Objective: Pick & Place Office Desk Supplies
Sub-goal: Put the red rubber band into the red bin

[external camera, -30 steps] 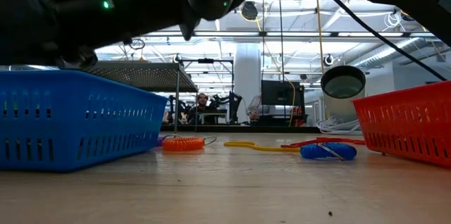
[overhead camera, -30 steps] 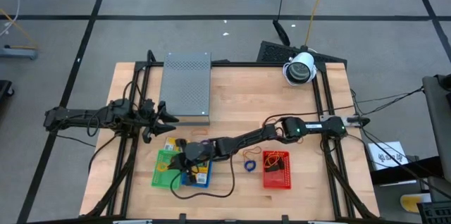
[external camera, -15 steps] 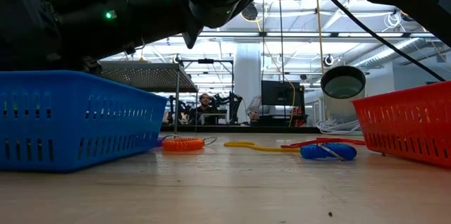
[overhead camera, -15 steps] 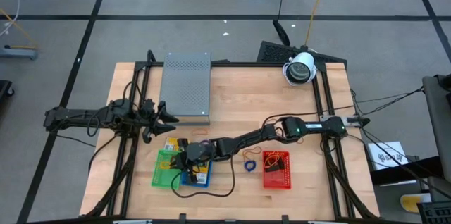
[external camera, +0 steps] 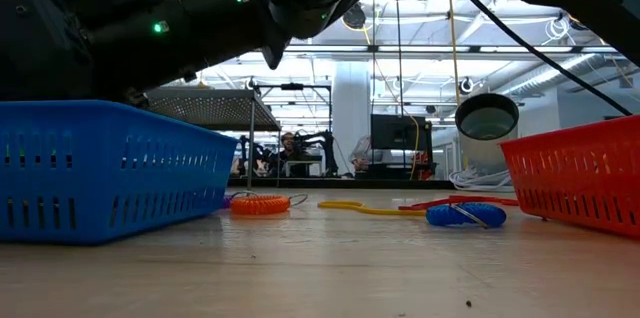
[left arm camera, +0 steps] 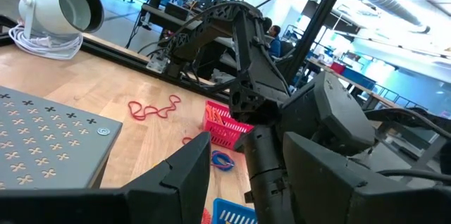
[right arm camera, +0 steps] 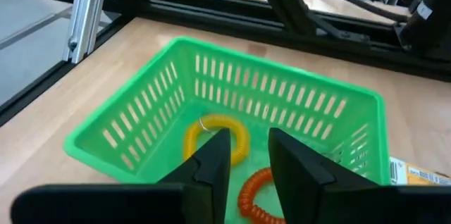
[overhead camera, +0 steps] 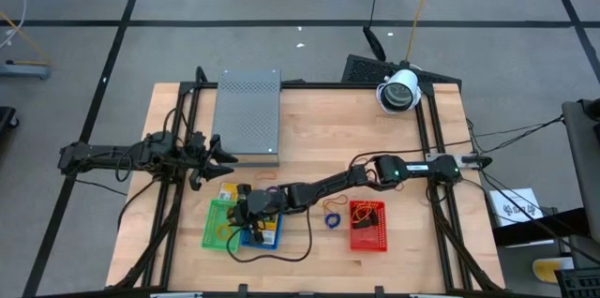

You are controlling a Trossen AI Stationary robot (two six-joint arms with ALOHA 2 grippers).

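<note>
While the left hand (overhead camera: pixel 214 155) waits at the tabletop's (overhead camera: pixel 337 139) left edge beside the grey perforated box (overhead camera: pixel 248 115), fingers spread and holding nothing, the right hand (overhead camera: pixel 240 218) reaches across to the front left, over the green basket (overhead camera: pixel 217 228). Seen from its wrist, the two dark fingers (right arm camera: pixel 211 160) stand slightly parted with a narrow gap between them, and nothing is gripped there. Directly under the fingertips, on the green basket's (right arm camera: pixel 141 122) floor, lies a yellow coiled loop (right arm camera: pixel 236 134); an orange coiled loop (right arm camera: pixel 252 190) lies just beside it, nearer the hand, partly hidden by one finger. Whether the fingertips touch the yellow loop I cannot tell.

A blue basket (overhead camera: pixel 267 232) sits touching the green one on its right, and a yellow-orange packet (overhead camera: pixel 226 191) lies on the tabletop just behind them. Farther right, a blue loop (overhead camera: pixel 332 219) rests between the blue basket and the red basket (overhead camera: pixel 367 227), well apart from the hand. From table height, an orange coil (external camera: pixel 259 204), a yellow band (external camera: pixel 365 207) and a blue coil (external camera: pixel 465 215) lie on the wood.
</note>
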